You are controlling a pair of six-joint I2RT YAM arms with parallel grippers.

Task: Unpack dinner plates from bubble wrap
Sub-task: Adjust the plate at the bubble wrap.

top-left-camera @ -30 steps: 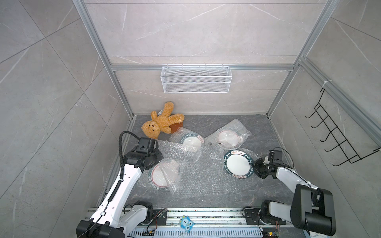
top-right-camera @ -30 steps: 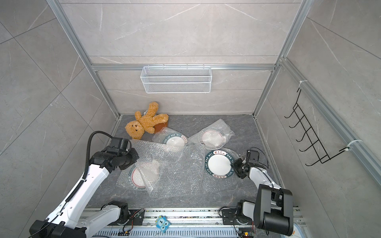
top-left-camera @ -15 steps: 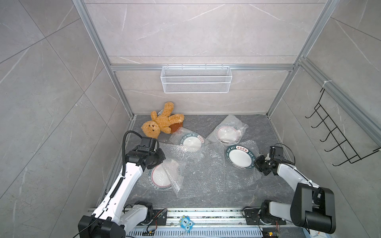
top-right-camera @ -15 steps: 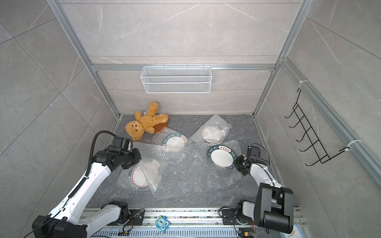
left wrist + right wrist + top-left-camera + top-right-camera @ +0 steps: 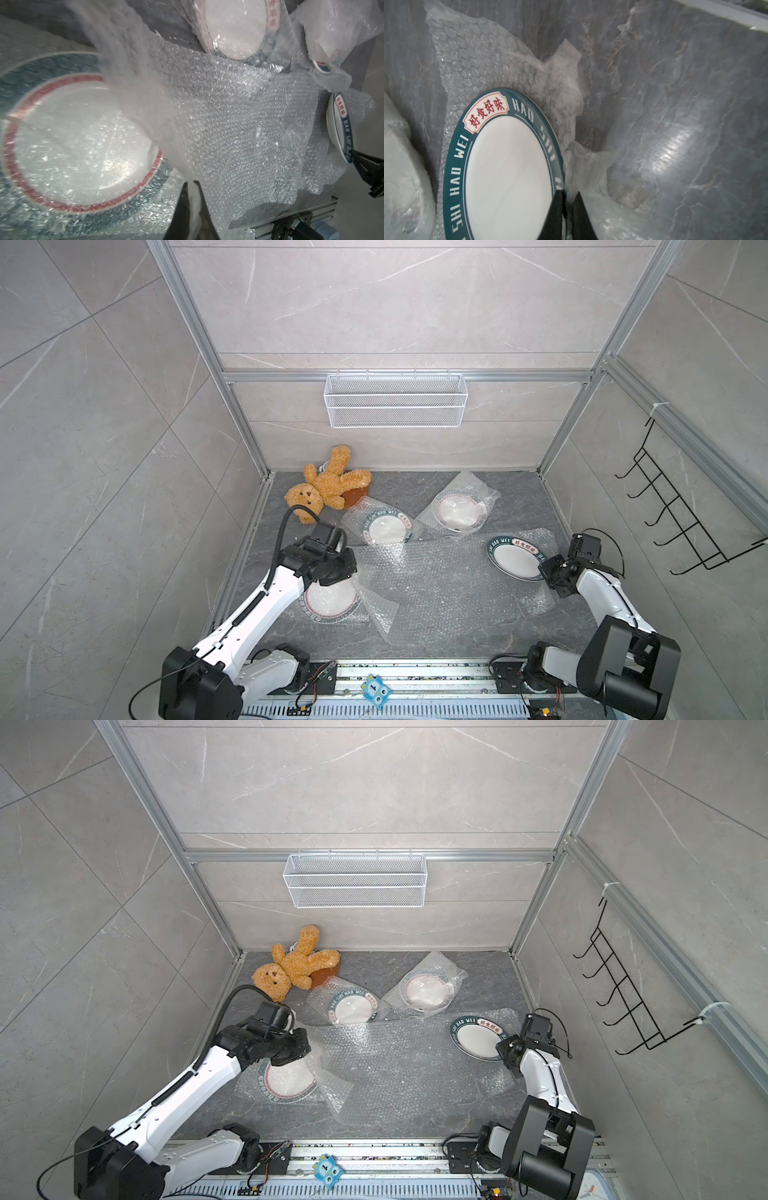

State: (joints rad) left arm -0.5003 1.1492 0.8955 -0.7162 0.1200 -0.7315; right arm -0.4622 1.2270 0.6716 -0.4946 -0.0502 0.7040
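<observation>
A teddy bear (image 5: pixel 320 489) sprawls at the back of my grey marbled surface (image 5: pixel 407 485), with a white mesh basket (image 5: pixel 395 400) and black hook rack (image 5: pixel 681 514) on the walls. Crinkly clear bubble wrap (image 5: pixel 436 585) spreads between both arms. Three dinner plates (image 5: pixel 384 526) lie inside bubbled pouches (image 5: pixel 478 489): two near the bear, one under my left arm. My left gripper (image 5: pixel 190 185) is clenched on a fold of wrap; my right gripper (image 5: pixel 567 194) pinches the green rim of the bare plate (image 5: pixel 515 560), tilted at the sheet's right edge

White plate (image 5: pixel 508 166) with dark green rim; clear bubble-dotted wrap (image 5: pixel 239 124).
</observation>
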